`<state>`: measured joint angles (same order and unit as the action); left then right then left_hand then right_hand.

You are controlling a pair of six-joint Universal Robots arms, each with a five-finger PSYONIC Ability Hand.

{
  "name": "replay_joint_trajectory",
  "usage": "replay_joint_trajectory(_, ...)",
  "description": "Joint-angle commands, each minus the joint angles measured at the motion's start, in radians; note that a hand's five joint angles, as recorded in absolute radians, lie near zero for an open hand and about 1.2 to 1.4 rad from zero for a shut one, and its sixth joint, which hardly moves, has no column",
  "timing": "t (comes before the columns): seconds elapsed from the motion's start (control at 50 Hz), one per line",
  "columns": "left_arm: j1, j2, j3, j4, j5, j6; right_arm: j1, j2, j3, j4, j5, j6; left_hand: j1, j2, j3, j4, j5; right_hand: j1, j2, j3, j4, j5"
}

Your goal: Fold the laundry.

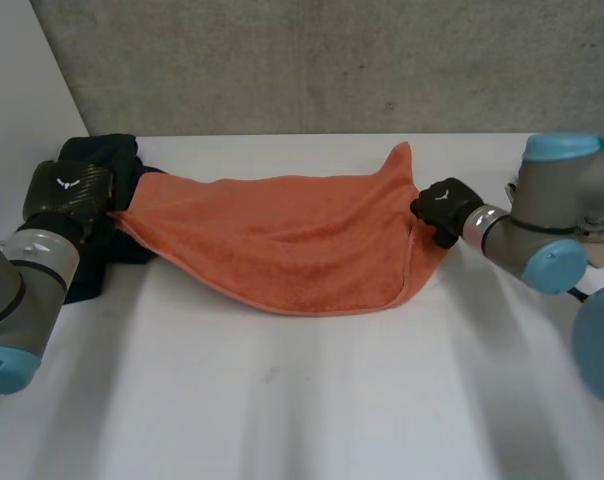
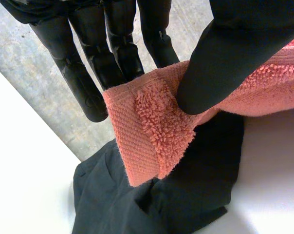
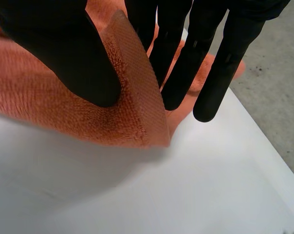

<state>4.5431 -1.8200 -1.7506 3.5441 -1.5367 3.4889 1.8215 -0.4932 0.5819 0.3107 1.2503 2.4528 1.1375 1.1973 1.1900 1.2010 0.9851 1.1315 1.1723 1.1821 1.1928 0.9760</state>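
One black garment [image 1: 107, 160], crumpled at the far left of the white surface [image 1: 302, 400], partly hidden under the left hand [image 1: 70, 190] and the orange towel [image 1: 292, 240]. Left hand pinches one towel corner between thumb and fingers; right hand [image 1: 444, 208] likewise pinches the opposite end. Towel's long axis runs side to side between them, middle sagging.

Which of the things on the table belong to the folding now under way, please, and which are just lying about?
In the job:
- towel, lifted off the table
- left hand, pinching one end of it
- right hand, pinching the other end

Lying about:
- dark garment, crumpled below the left hand; probably laundry for later, untouched now
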Motion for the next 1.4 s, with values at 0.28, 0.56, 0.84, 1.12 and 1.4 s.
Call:
replay_joint_trajectory(0.28,0.102,0.183,-0.086,-0.634,0.0,0.33,-0.286,-0.647,0.915,0.229,0.049,-0.489,0.259,0.199,0.206,0.195,0.237,0.265,0.224,0.214,0.203,0.246)
replay_joint_trajectory(0.56,0.013,0.032,0.022,-0.498,0.0,0.435,-0.254,-0.607,0.813,0.015,-0.006,-0.184,0.259,0.199,0.206,0.195,0.237,0.265,0.224,0.214,0.203,0.246)
replay_joint_trajectory(0.84,-0.072,-0.404,0.557,-0.396,-0.193,0.366,-0.122,-0.292,0.478,-0.331,0.17,0.058,0.259,0.199,0.206,0.195,0.237,0.265,0.224,0.214,0.203,0.246)
replay_joint_trajectory(1.12,-0.116,-0.588,0.81,-0.395,-0.174,0.441,-0.005,-0.061,0.188,-0.375,0.314,0.031,-0.963,-1.023,-1.015,-1.026,-0.985,-0.957,-0.998,-1.008,-1.018,-0.976)
replay_joint_trajectory(1.4,-0.072,-0.478,0.617,-0.338,-0.056,0.418,-0.011,-0.137,0.286,-0.348,0.186,0.04,-0.963,-1.023,-1.015,-1.026,-0.985,-0.957,-0.998,-1.008,-1.018,-0.976)
